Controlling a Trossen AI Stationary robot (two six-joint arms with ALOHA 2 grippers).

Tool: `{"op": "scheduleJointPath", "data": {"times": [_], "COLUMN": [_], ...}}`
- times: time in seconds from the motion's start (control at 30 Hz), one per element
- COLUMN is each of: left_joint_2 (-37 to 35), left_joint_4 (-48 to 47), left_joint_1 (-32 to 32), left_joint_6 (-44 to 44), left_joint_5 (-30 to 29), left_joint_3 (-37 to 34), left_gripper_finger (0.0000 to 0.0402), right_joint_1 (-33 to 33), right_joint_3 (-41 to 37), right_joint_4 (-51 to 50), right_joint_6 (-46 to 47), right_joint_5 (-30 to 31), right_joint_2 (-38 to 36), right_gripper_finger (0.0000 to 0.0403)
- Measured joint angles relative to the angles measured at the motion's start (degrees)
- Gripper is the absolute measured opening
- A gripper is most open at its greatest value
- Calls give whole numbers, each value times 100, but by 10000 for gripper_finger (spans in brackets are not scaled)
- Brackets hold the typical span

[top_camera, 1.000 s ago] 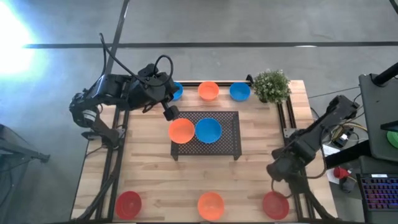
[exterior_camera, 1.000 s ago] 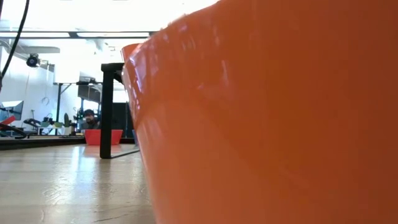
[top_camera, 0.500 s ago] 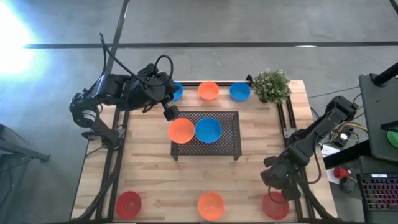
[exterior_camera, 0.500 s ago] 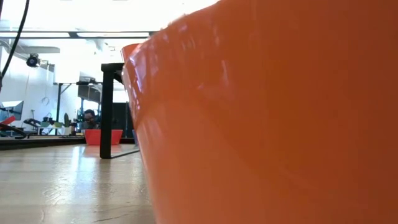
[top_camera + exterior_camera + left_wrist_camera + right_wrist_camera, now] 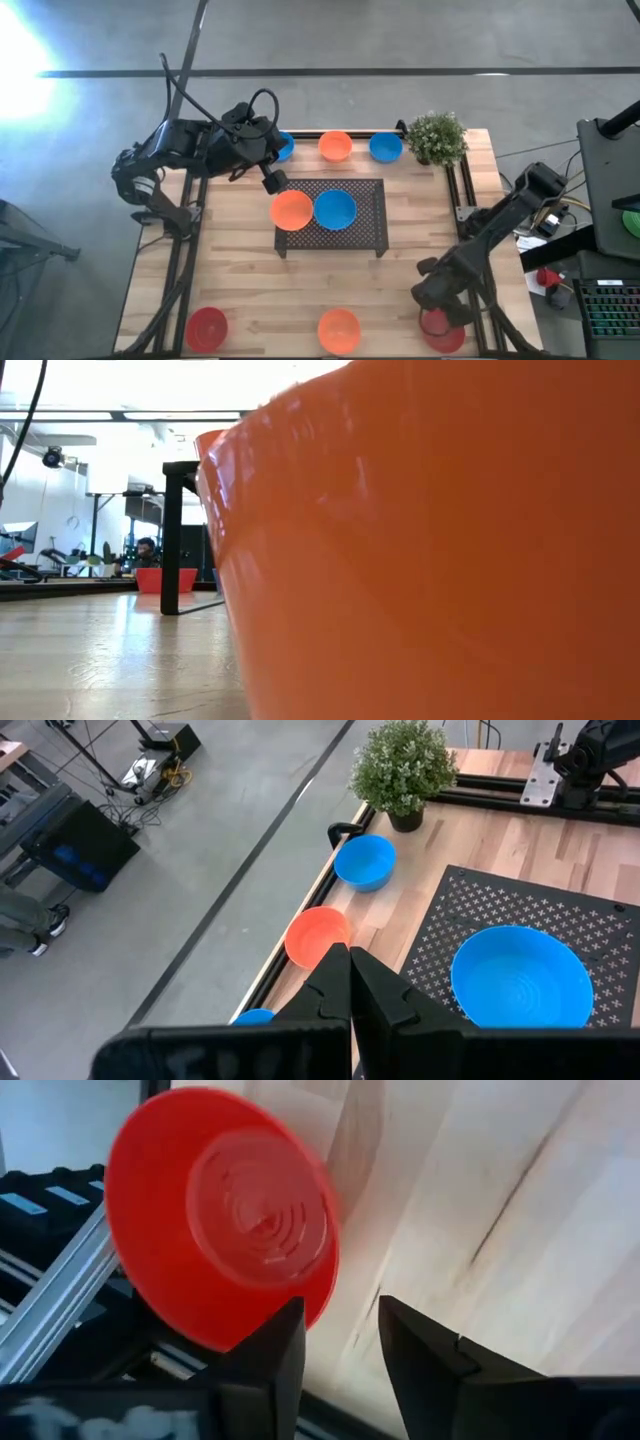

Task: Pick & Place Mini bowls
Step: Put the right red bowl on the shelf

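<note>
High view: on the wooden bench (image 5: 240,260), the dark mesh rack (image 5: 350,222) sits mid-bench and carries a blue bowl (image 5: 334,208) on its top; an orange bowl (image 5: 291,210) rests at the rack's left edge. All bowls appear empty. Along the far edge stand another blue bowl (image 5: 284,148) partly under the left arm, an orange bowl (image 5: 335,146) and a blue bowl (image 5: 385,148), with a potted plant (image 5: 436,136) beside them. Along the near edge sit a red bowl (image 5: 207,326), an orange bowl (image 5: 338,329) and a red bowl (image 5: 443,328). The right end effector (image 5: 437,300) hangs over that last red bowl's rim, fingers spread apart, one each side of the rim in its wrist view, not grasping. The left end effector (image 5: 272,181), clenched shut and empty, waits by the rack's far-left corner.
</note>
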Motion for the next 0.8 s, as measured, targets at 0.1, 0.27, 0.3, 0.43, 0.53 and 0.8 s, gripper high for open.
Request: {"op": "scheduleJointPath", "data": {"times": [0.1,0.27,0.3,0.43,0.53,0.8], "left_joint_2": [0,0,0,0,0,0], "left_joint_4": [-2,-4,-2,-5,-5,-4], "left_joint_1": [0,0,0,0,0,0], "left_joint_6": [3,3,3,1,1,76], "left_joint_5": [0,0,0,0,0,0], "left_joint_3": [0,0,0,0,0,0], "left_gripper_finger": [0,0,0,0,0,0], "right_joint_1": [0,25,29,66,66,66], "right_joint_3": [-16,-43,-48,-49,-45,-46], "right_joint_4": [187,421,442,545,659,695], "right_joint_6": [-51,-49,-49,-51,-40,103], "right_joint_5": [-1,-19,-21,-23,-31,-21], "right_joint_2": [218,546,610,845,957,892], "right_gripper_finger": [134,130,129,125,125,66]}}
